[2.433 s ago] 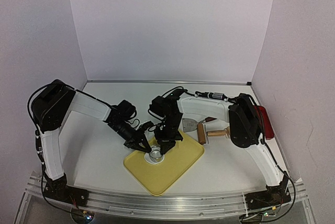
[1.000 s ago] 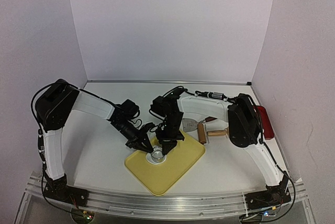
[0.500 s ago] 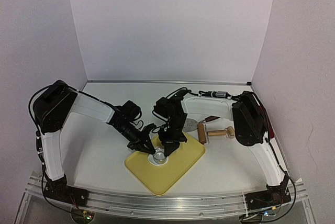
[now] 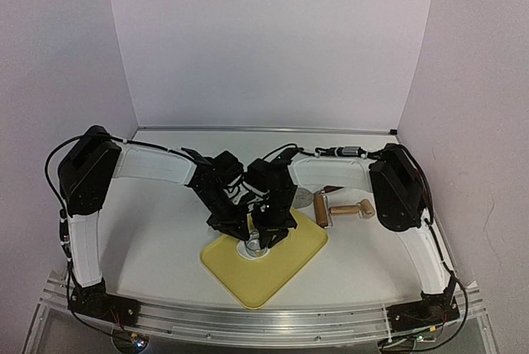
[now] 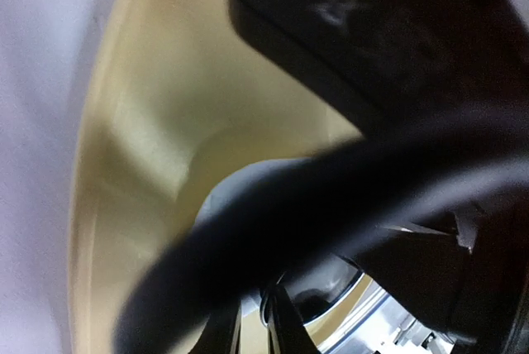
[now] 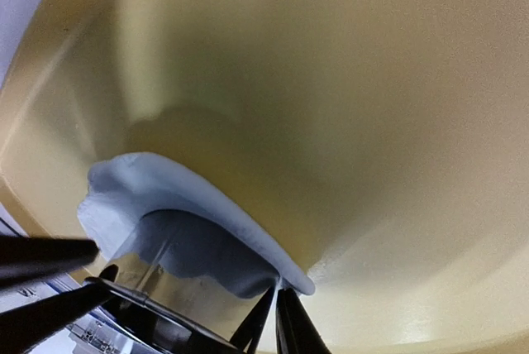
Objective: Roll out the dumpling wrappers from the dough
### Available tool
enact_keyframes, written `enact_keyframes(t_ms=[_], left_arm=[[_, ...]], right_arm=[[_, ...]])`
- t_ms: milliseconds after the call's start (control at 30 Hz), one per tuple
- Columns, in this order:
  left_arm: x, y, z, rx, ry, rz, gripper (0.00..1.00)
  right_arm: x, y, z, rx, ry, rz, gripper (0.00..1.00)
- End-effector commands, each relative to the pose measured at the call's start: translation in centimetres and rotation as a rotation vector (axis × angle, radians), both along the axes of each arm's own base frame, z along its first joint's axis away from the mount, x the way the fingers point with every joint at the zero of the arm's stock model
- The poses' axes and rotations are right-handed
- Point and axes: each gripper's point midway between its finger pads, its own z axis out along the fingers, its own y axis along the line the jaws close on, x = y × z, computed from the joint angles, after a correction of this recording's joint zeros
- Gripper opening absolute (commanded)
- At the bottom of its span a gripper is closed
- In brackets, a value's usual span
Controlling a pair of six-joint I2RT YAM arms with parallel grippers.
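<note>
A metal ring cutter [image 4: 251, 246] stands on the yellow board [image 4: 285, 271], pressed into a white dough patch [image 6: 157, 188]. My left gripper [image 4: 239, 233] comes in from the left, and its jaws [image 5: 256, 333] are nearly together on the ring's wall [image 5: 376, 313]. My right gripper [image 4: 267, 236] is on the ring's right side. Its fingertips [image 6: 275, 314] pinch the dough's edge, which is lifted off the board and curls up against the ring [image 6: 157, 314]. The dumpling wrappers are out of view; the arms hide part of the inside of the ring.
A wooden rolling pin [image 4: 340, 212] lies on the table right of the board, with a metal scraper [image 4: 304, 198] beside it. Both arms meet side by side over the board's far half. White walls stand at the back and on both sides.
The left arm swung right and closed in on the ring. The right gripper shifted slightly right with the ring and lifted the dough's edge. The board slid slightly right.
</note>
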Motion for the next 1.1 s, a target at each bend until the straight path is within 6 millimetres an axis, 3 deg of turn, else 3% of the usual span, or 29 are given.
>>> enact_keyframes(t_ms=[0,300,733,900,1067], left_arm=[[2.9,3.0,-3.0,0.239,-0.185,0.053,0.13],[3.6,1.0,1.4,0.113,-0.227,0.074,0.31],[3.0,0.5,6.0,-0.018,-0.262,0.093,0.67],[2.9,0.7,6.0,-0.025,-0.259,0.092,0.70],[3.9,2.0,5.0,0.016,-0.234,0.136,0.60]], right_arm=[[0.1,0.4,2.7,0.018,-0.095,0.015,0.21],[0.0,-0.9,6.4,0.035,-0.152,-0.001,0.41],[0.6,-1.9,7.6,0.036,-0.215,0.053,0.54],[1.6,-1.9,6.7,0.009,-0.232,0.044,0.52],[3.2,-0.1,5.8,0.018,-0.257,0.067,0.45]])
